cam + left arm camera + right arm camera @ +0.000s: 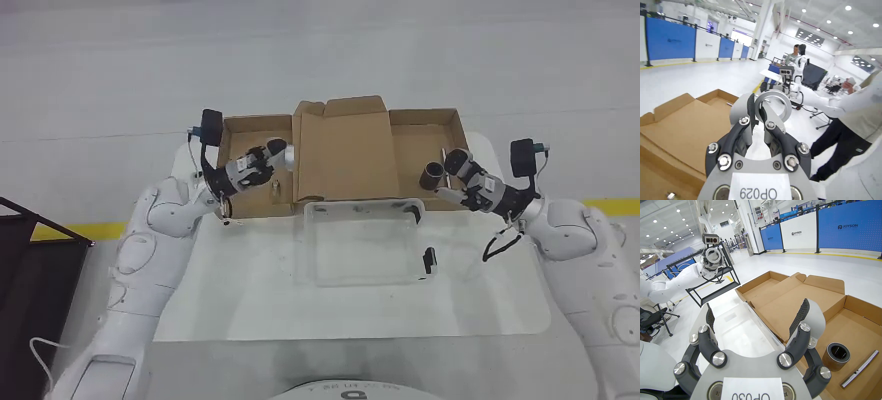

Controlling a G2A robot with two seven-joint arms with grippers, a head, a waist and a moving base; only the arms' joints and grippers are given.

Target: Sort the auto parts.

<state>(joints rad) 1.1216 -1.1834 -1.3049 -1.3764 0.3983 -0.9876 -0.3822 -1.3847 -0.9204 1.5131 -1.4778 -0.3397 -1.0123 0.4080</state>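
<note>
The left gripper (756, 108) had its fingers clamped on the wall of a bright silver metal ring (787, 111), one finger inside the bore and one outside. It held the ring in the air over the left compartment (248, 130) of the open brown cardboard box (345, 150) at the table's far edge.

To my eye the ring was rigid, smooth and fairly weighty for its size, so likely to slip. Pinching across the wall seemed sound, and a drop would clatter rather than break anything.

The right gripper (756, 316) had its fingers spread wide with nothing between them, above the near edge of the box's right compartment (857, 321). In that compartment a short dark cylindrical sleeve (837, 357) stood beside a polished steel rod (860, 368), the two apart. I judged the sleeve heavy and stiff, best gripped across its outer wall. The rod would probably roll, so its middle looked the safest hold.

A small black part (429, 261) lay on the table just beside the right front corner of the clear plastic tray (360, 245).
</note>
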